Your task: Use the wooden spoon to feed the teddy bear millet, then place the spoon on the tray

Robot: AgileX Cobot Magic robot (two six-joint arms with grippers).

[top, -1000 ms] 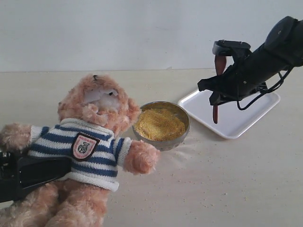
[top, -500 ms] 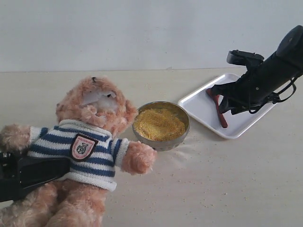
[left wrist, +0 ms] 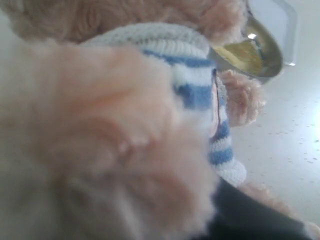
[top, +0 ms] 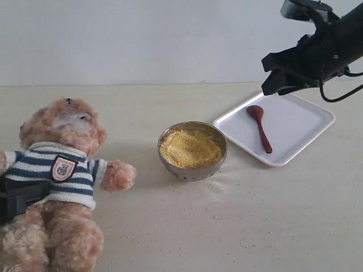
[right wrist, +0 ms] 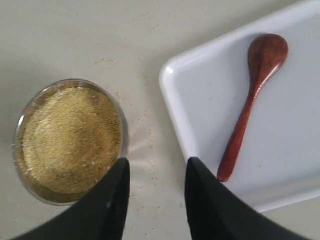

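Tabletop [top: 255,215]: millet [top: 190,148] in bowl [top: 195,173], wooden spoon [top: 261,128] on tray [top: 300,122]; right jaws parted, left jaws clasping teddy bear [top: 57,170].

Soft, even, bright light casts only faint shadows beside the steel bowl [top: 193,170] and teddy bear [top: 57,170] on the pale bench [top: 255,215], while the left wrist view is blurred, its near fur out of focus and glare glinting inside the bowl.

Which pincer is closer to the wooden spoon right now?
Right. The right pincer hovers above the tray where the wooden spoon lies; the left pincer is at the teddy bear, left of the bowl.
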